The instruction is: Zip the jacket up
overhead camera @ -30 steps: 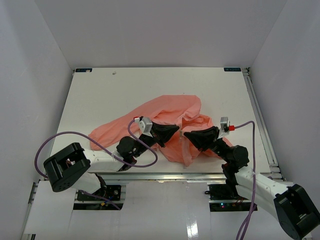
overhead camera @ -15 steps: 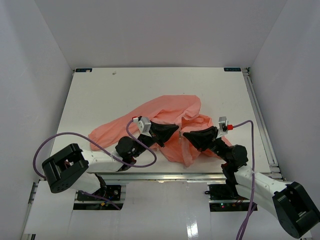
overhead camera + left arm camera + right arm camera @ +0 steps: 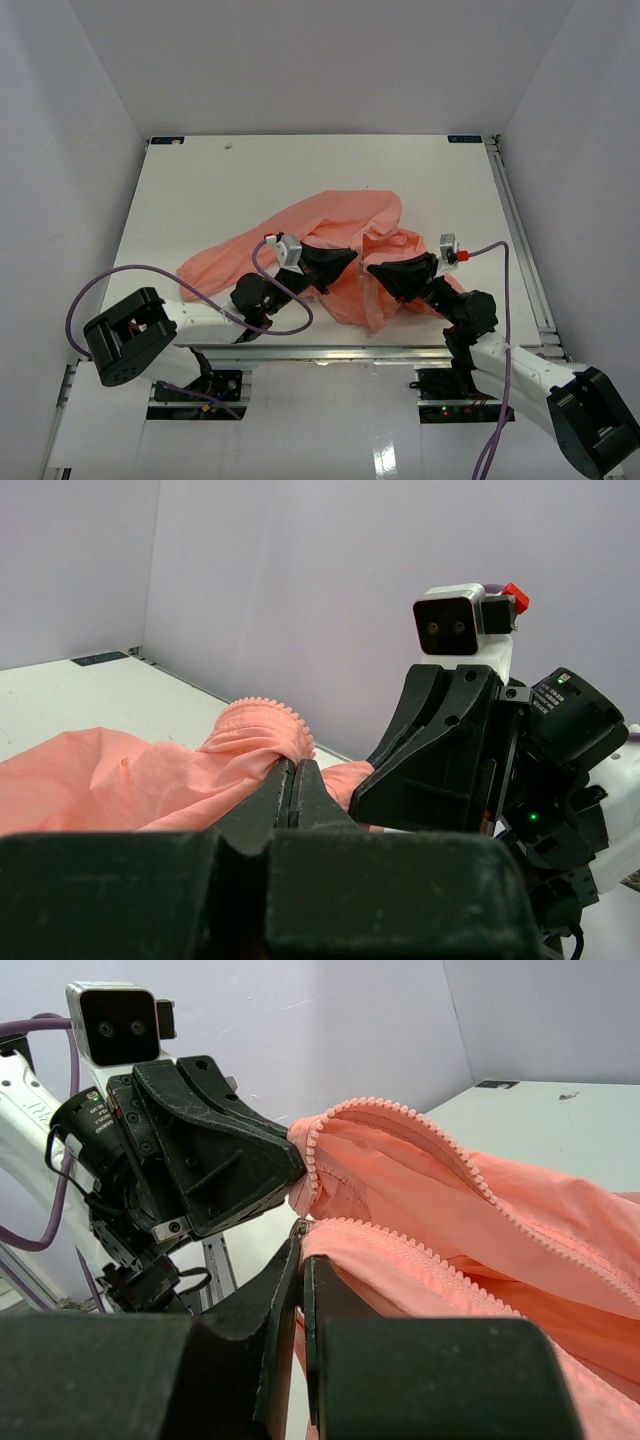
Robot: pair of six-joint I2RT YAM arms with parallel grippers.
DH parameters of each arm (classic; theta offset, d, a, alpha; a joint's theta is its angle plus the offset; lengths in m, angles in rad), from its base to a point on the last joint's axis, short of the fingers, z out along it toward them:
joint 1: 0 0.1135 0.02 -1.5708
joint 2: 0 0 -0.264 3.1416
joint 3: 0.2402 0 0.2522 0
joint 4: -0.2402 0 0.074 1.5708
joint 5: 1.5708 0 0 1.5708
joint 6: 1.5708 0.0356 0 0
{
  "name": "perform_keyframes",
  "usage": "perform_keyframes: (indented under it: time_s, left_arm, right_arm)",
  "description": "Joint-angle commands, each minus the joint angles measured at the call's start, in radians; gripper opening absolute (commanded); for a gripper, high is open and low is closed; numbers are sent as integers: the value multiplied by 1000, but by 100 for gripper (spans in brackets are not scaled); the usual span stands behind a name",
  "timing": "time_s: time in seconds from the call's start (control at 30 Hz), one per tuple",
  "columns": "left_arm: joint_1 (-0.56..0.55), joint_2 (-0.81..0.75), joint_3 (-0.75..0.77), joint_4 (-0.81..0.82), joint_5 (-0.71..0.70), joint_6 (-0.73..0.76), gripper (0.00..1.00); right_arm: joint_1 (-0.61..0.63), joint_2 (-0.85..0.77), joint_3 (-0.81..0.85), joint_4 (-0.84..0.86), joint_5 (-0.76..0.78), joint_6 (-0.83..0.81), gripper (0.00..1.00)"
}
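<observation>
Though crumpled — jacket (image 3: 345, 215) on white table (image 3: 250, 180)

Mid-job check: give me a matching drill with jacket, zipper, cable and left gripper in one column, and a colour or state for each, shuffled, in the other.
1. jacket
2. zipper
3. cable
4. left gripper

A. purple
B. shut on fabric
C. tooth rows apart, not joined
D. salmon pink

Pairs: 1-D, 2-C, 3-A, 4-B
</observation>
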State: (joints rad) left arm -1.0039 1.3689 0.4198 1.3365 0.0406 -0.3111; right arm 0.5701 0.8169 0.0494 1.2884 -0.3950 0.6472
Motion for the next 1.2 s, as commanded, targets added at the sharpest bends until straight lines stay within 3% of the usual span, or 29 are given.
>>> perform_keyframes:
  time_s: [0.0, 1.17]
  left_arm:
    - [-7, -20, -3, 484, 7, 9, 0]
    - [-12, -16, 2, 484, 3, 22, 0]
  right_arm:
    - [4, -13, -135, 88, 5, -6, 8]
    - [5, -3, -124, 80, -17, -4, 8]
